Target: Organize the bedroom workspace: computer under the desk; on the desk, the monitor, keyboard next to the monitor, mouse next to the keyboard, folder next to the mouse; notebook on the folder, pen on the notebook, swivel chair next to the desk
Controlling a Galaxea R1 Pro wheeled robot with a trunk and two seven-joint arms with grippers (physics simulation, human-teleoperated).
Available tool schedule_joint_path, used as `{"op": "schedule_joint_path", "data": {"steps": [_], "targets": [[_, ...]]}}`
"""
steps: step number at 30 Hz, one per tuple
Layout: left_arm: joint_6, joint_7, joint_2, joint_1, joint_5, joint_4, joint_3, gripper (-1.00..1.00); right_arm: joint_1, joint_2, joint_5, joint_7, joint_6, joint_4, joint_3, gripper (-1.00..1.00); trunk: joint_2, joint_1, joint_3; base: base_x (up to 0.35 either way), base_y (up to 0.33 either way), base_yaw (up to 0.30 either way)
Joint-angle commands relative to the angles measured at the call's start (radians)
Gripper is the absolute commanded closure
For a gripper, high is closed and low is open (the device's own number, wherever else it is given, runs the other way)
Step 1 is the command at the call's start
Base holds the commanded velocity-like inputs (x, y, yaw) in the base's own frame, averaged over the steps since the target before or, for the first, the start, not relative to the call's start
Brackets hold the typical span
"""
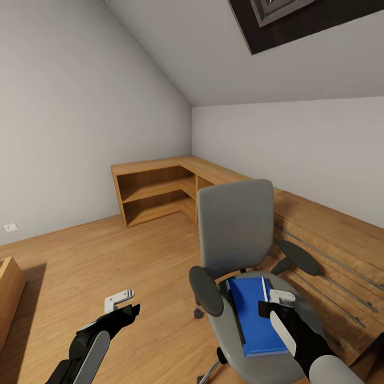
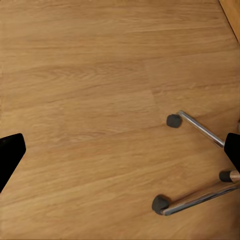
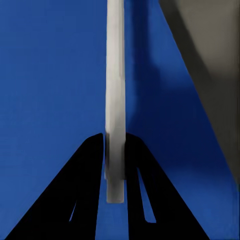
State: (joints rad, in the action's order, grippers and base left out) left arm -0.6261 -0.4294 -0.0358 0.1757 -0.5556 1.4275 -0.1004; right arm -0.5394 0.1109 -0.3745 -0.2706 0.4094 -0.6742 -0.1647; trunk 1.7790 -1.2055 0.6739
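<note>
Right fingers (image 3: 114, 150) closed on the white pen (image 3: 115, 100), which runs out ahead between them above the blue folder (image 3: 50, 75); left fingers (image 2: 10, 155) spread wide, holding nothing, over the floor (image 2: 90, 90).

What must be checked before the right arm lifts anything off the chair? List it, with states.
1. Right gripper shut on the white strip: ok.
2. That strip is the pen: ok.
3. Blue folder lies flat on the swivel chair seat: ok.
4. Left gripper away from the chair, over bare floor: ok.
5. Left gripper open, holding nothing: ok.
6. Desk surface ready for placing: cannot tell.
</note>
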Motion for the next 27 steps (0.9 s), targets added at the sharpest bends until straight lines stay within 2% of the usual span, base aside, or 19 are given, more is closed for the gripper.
{"op": "schedule_joint_path", "data": {"steps": [1, 9, 14, 24, 25, 27], "targets": [[-0.001, -0.010, -0.001, 0.001, -0.011, 0.000, -0.002, -1.00, -0.001, 0.002, -0.012, -0.009, 0.003, -0.002, -0.007, 1.00, -0.007, 0.004, -0.002, 0.000, 0.000, 0.000], [-0.001, -0.011, 0.000, 0.001, -0.009, -0.016, -0.004, -1.00, -0.001, 0.003, -0.014, -0.009, 0.000, -0.006, -0.006, 1.00, -0.063, 0.035, -0.027, -0.004, 0.000, 0.000], [-0.001, -0.011, 0.001, 0.001, -0.009, -0.017, -0.004, -1.00, 0.000, 0.005, -0.015, -0.008, -0.001, -0.015, -0.002, 1.00, -0.098, 0.054, -0.043, -0.192, 0.000, 0.000], [-0.001, -0.012, 0.001, 0.001, -0.009, -0.019, -0.004, -1.00, 0.024, 0.010, -0.019, -0.009, 0.008, -0.259, 0.023, 1.00, -0.168, 0.092, -0.074, -0.324, 0.000, 0.000], [-0.001, -0.012, 0.001, 0.001, -0.009, -0.019, -0.004, -1.00, 0.029, 0.013, -0.029, -0.009, 0.008, -0.276, 0.029, 1.00, -0.175, 0.096, -0.077, -0.338, 0.000, 0.000], [-0.001, -0.012, 0.001, 0.001, -0.009, -0.019, -0.004, -1.00, 0.040, 0.016, -0.076, -0.010, 0.011, -0.317, 0.052, 1.00, -0.189, 0.104, -0.084, -0.338, 0.000, 0.000]]}}
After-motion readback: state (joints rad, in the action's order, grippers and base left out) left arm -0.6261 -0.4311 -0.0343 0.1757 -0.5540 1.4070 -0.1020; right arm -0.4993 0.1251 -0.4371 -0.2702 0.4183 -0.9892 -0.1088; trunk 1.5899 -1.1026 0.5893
